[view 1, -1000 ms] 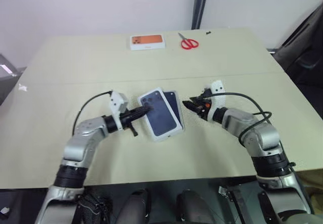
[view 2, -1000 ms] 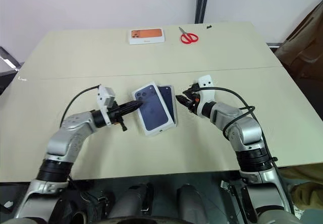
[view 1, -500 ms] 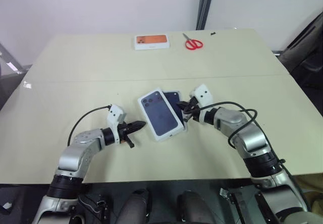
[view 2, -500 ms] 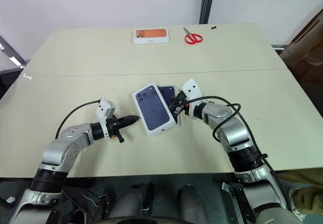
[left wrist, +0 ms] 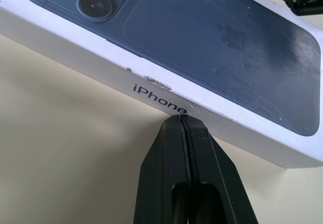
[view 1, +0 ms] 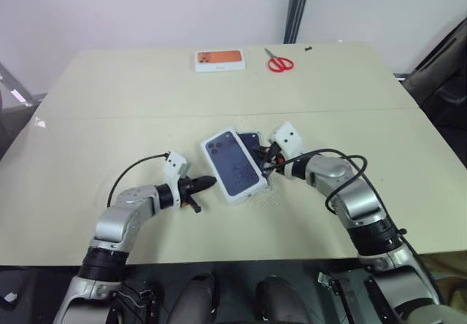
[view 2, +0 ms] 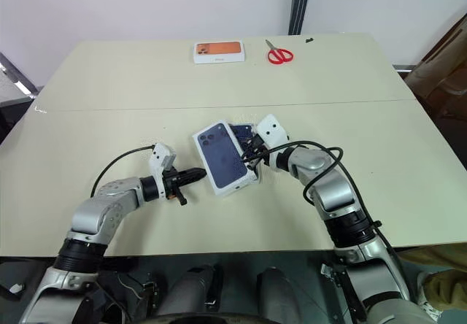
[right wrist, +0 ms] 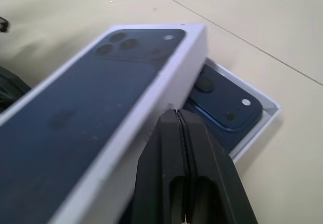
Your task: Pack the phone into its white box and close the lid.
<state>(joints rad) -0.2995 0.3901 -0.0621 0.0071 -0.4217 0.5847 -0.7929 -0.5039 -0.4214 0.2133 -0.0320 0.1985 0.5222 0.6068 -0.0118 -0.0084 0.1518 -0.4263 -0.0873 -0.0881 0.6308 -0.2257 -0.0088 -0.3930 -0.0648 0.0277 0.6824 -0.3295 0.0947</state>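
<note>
The lid [view 1: 233,165], white with a dark blue phone picture on top, lies askew over the white box [right wrist: 263,114]. It leaves the box's far right corner uncovered. In that corner lies the phone [right wrist: 222,100], dark navy, camera cluster showing. My left gripper [view 1: 210,182] is shut, and its fingertips [left wrist: 180,120] are pressed against the lid's left side wall, at the printed word. My right gripper [view 1: 266,160] is also shut, with its tips [right wrist: 175,114] at the lid's right side wall, above the open part of the box.
A white box with an orange-printed top [view 1: 219,60] and red scissors [view 1: 279,63] lie at the table's far edge. A seam [view 1: 109,116] runs across the table beyond the lid. The table's near edge [view 1: 241,255] is close below both arms.
My left gripper has come off the lid's top and sunk to its left side wall. My right gripper has shut and moved left up to the lid's right side.
</note>
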